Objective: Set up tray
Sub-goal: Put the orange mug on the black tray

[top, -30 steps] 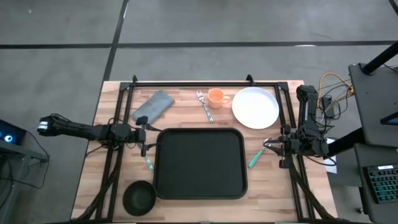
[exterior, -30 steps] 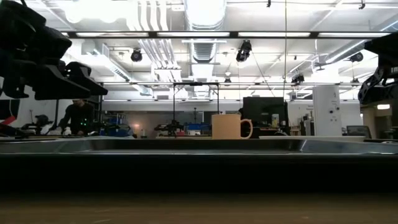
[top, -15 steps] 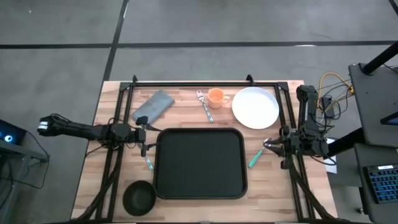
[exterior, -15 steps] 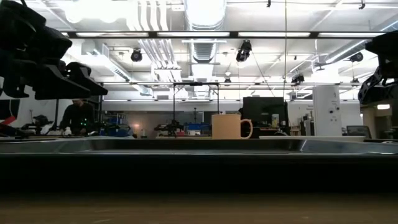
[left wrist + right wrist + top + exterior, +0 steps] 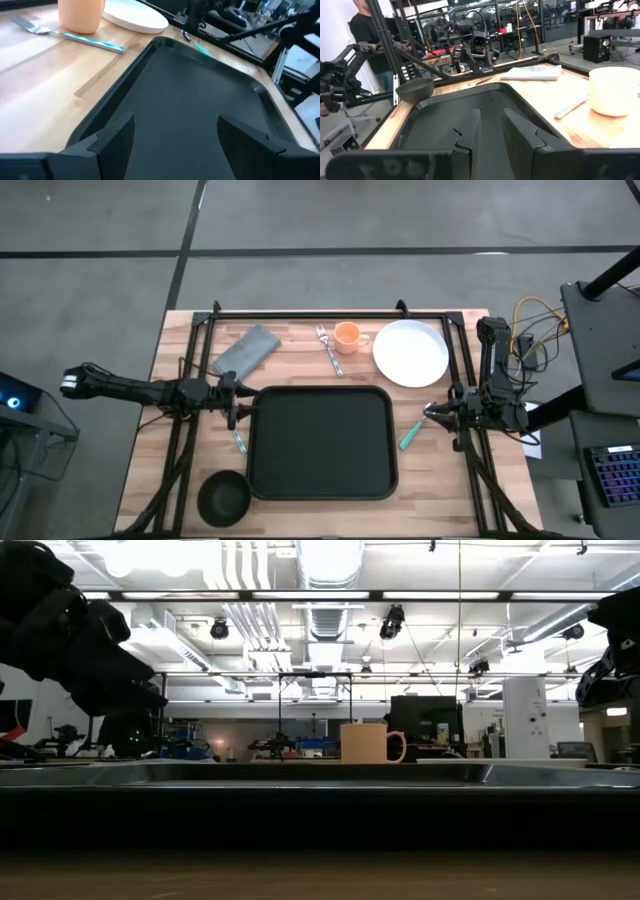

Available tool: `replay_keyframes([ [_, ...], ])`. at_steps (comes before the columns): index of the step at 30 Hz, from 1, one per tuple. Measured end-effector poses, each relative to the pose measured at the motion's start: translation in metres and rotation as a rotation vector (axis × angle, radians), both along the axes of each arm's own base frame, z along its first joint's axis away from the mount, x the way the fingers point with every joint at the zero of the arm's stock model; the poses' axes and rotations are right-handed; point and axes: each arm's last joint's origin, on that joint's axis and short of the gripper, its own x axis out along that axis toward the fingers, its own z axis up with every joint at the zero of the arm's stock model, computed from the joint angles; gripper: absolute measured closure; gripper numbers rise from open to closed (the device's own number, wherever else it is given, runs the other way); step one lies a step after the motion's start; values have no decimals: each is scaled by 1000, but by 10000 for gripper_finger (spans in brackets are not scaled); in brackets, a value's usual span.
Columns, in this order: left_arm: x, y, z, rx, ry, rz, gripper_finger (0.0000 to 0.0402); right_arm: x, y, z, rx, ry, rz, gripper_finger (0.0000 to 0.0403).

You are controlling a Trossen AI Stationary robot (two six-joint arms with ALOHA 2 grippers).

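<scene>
The black tray lay at the table's middle, nothing on it. The left gripper hung at its left rim, fingers spread wide. The right gripper, by a teal-handled spoon, had fingers nearly together; any grip was hidden.

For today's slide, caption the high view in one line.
Empty tray mid-table; left tool open at its edge, right tool beside a spoon.
</scene>
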Motion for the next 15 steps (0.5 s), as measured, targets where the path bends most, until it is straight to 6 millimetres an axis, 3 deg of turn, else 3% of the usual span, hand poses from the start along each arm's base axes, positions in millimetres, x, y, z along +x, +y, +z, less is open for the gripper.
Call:
replay_keyframes([
  [15, 0, 0, 1, -1, -15, 1, 140, 0, 0, 0, -5, 0, -1, 319],
])
